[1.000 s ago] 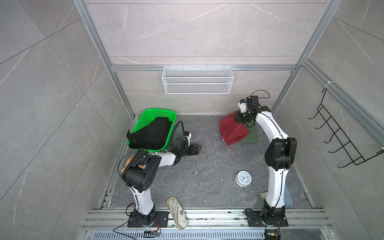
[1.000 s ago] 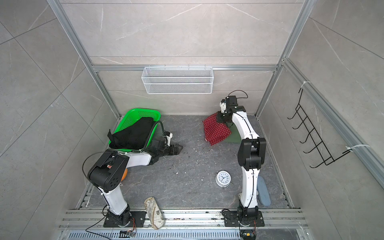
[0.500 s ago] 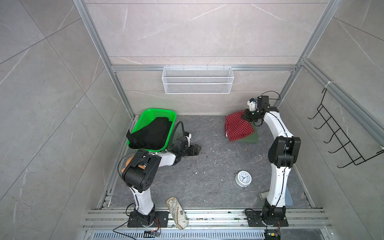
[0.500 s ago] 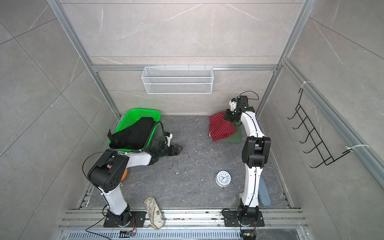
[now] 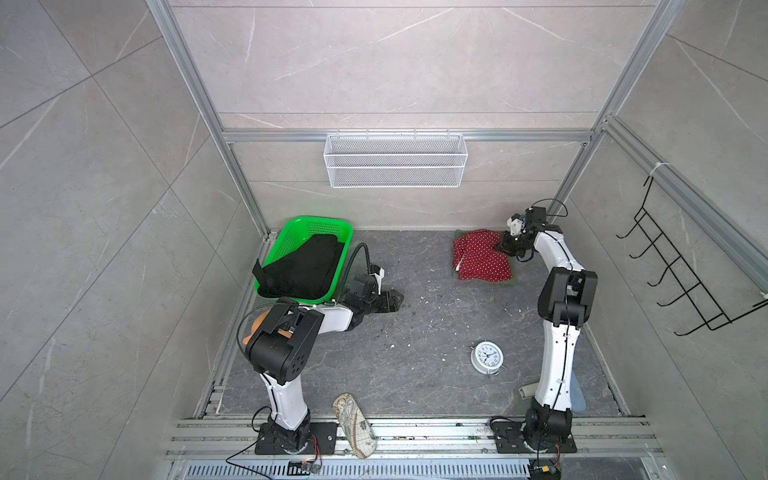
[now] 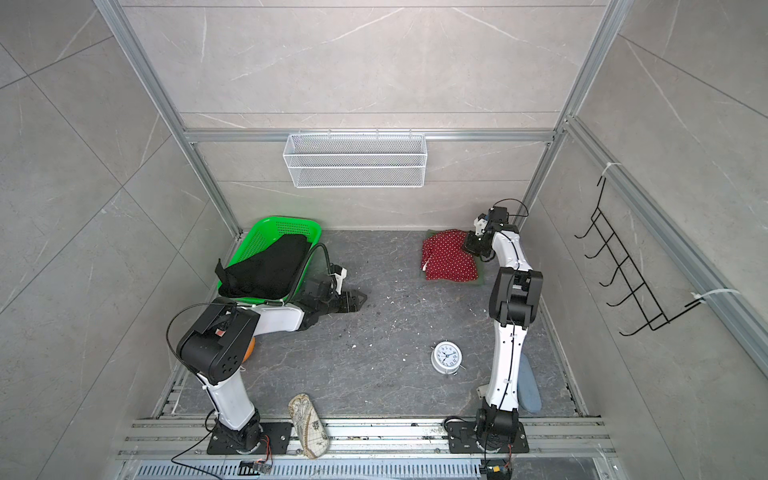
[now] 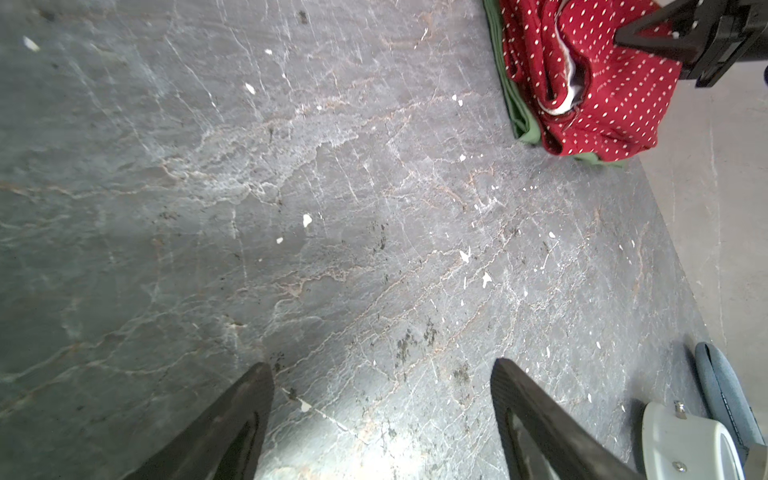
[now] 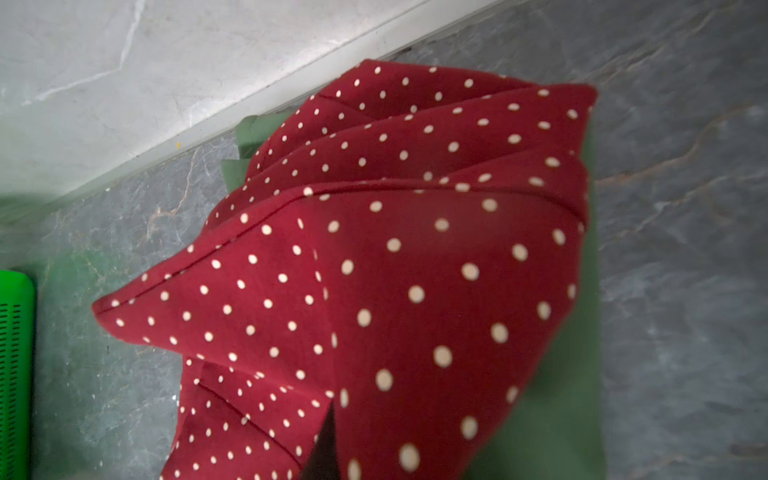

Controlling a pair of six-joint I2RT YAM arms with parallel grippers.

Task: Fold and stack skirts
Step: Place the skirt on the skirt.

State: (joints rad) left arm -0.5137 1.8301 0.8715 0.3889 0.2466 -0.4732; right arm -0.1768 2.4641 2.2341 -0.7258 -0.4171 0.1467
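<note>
We are seeing the second skirt being stacked, we think: the red dotted skirt [image 5: 482, 258] is lying folded on the dark green skirt [image 8: 552, 415], right of centre in both top views; the black skirt [image 5: 305, 266] is lying in the green basket [image 5: 320, 222], left of centre. The right tool [image 5: 506, 246], on a far-stretched arm, is bending down over the red cloth's upper right corner; whether it is gripping we cannot tell. Next probably a clean release, then the black skirt. The left tool [image 7: 381, 365] is standing wide open, empty, arm folded low.
</note>
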